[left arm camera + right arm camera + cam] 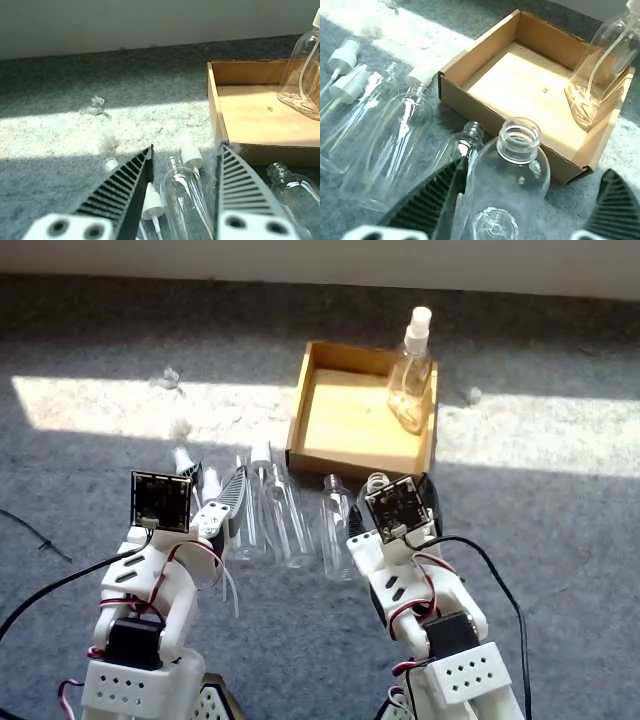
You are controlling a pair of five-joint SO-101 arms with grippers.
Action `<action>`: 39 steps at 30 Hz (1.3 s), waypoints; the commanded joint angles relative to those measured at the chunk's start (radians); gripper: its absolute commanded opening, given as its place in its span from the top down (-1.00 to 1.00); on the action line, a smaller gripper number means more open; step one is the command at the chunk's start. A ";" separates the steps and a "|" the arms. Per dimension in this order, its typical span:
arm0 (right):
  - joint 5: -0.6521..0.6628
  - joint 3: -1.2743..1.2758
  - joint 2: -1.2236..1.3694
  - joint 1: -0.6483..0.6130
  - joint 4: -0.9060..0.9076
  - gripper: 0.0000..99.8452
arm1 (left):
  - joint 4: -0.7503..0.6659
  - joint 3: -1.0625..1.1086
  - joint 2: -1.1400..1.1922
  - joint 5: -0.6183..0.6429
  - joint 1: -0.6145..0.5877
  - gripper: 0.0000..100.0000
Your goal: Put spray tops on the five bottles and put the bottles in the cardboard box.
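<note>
Cardboard box (pixel 350 415) holds one finished bottle (pixel 410 380) while the rest wait on the grey worktop (pixel 560 540).

The capped bottle leans in the box's far right corner, toward the worktop's far edge. The right gripper (pixel 536 167) has its fingers wide apart around an open-necked bottle (pixel 512 185), not clamped. The left gripper (pixel 186 146), fingers also apart, hovers over loose spray tops (pixel 190 152) and clear bottles (pixel 182 195) lying between box and arms. Capping looks to be the step in hand. It should go best if the right fingers close on the bottle's body and steady the neck. The left should lift a top by its head, tube down, and centre it before twisting.
</note>
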 commanded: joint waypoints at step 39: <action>-0.011 -0.165 0.338 0.084 -0.117 0.99 | -0.021 -0.007 -0.012 -0.005 -0.002 0.61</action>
